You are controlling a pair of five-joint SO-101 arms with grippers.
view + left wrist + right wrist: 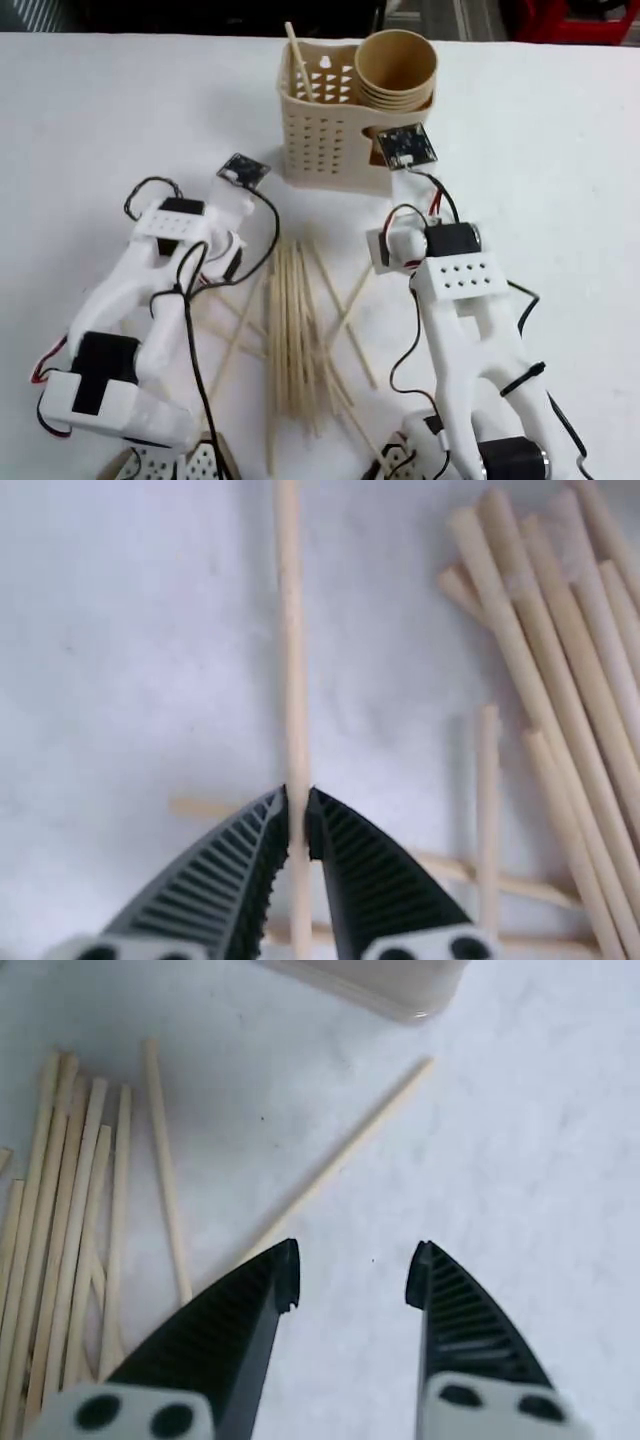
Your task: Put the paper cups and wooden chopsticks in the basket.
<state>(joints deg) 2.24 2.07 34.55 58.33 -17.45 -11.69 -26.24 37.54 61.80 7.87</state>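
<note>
The left jaws are pressed together on a single wooden chopstick (291, 660), pinching it partway along, so that the stick runs both out past their tips and back between them. Whether it is lifted off the white surface (120, 630) cannot be told. Just beside it lies the loose pile of chopsticks (560, 680), with a few strays crossing under the jaws.

The right jaws are spread wide and hold nothing, poised over bare surface. A lone chopstick (340, 1160) lies slantwise there, one end near one jaw's tip. The pile is off to one side, and a bottom corner of the basket (380, 985) is beyond.

From above, the left arm (150, 290) stretches forward from the near edge, its wrist bent down at the pile's (292, 330) left side. The right arm (460, 300) stretches forward on the pile's other side, its wrist just in front of the basket (320, 140). The pile lies between the arms. In the basket stands a nested stack of paper cups (397, 65), and one chopstick (298, 60) leans upright beside them.
</note>
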